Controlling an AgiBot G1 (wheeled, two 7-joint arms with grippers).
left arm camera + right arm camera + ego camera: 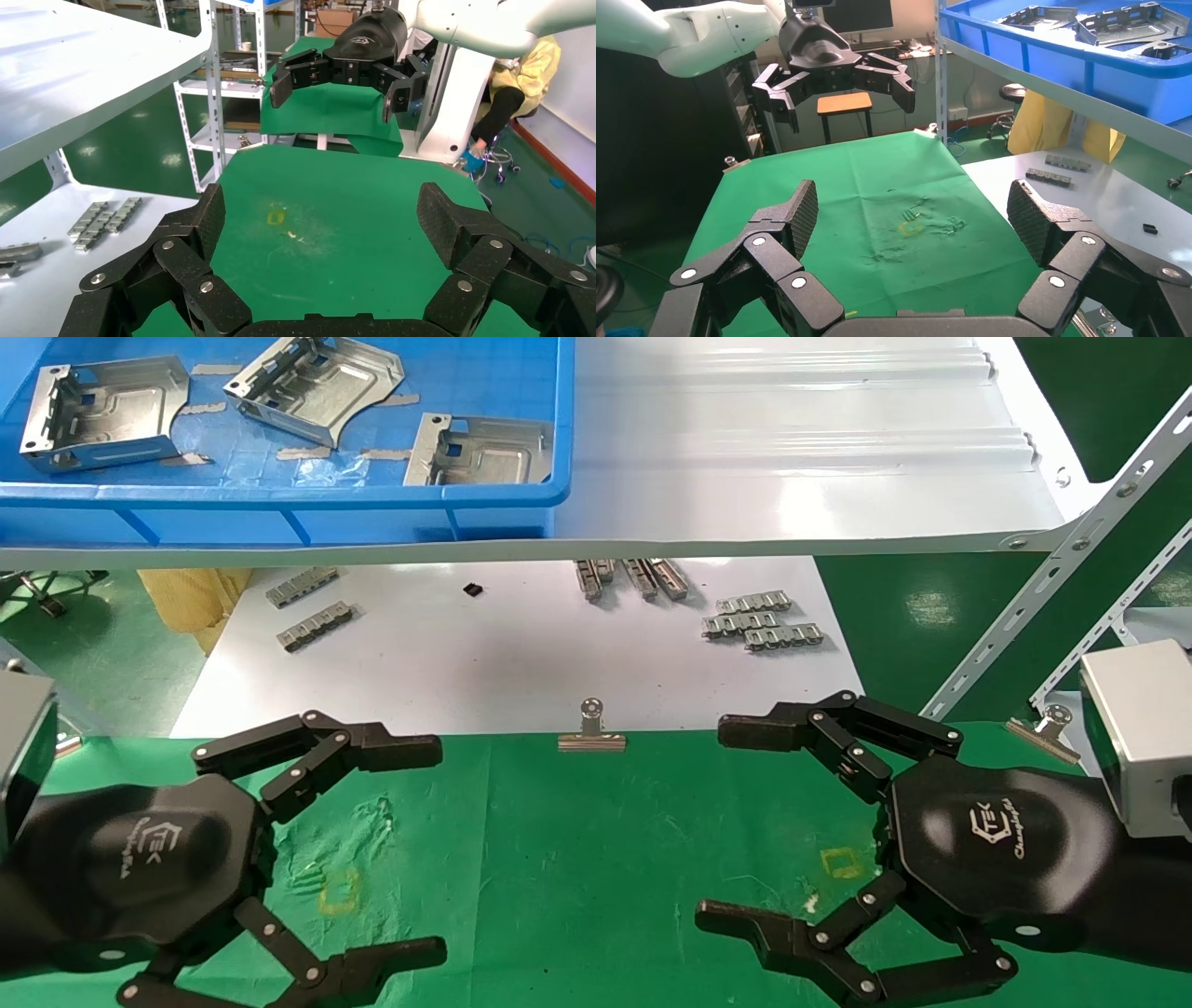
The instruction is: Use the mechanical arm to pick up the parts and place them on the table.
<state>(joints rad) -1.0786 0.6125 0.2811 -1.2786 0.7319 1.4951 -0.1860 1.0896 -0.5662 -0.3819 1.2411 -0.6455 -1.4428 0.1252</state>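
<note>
Three parts are counted in the blue bin (279, 505) on the white ribbed shelf (792, 458): the left part (102, 412), the middle part (317, 384) and the right part (480, 451). Each is seen as a shiny silver plate of stamped sheet metal, roughly square, with embossed ridges, cut-outs and folded-up edges. The middle one is tilted against the others' alignment. Bits of grey tape are seen stuck to the bin floor between them.

Two black arms are shown over the table (596, 859), which is covered in wrinkled green cloth. The left gripper (438, 845) is held over the near left of the cloth with its jointed fingers spread wide and nothing between them. The right gripper (712, 822) is held over the near right, likewise spread and empty. Each has a hexagonal black body with a white logo.

Two small yellow square outlines are marked on the cloth, the left square (339, 891) and the right square (844, 864).

Three silver binder clips are seen at the far edge of the cloth, one at the left, one at the middle (591, 732) and one at the right (1045, 727). On the flat white board (503, 654) beyond, groups of small grey toothed strips (762, 620) are laid, along with one small black piece (473, 589).
</note>
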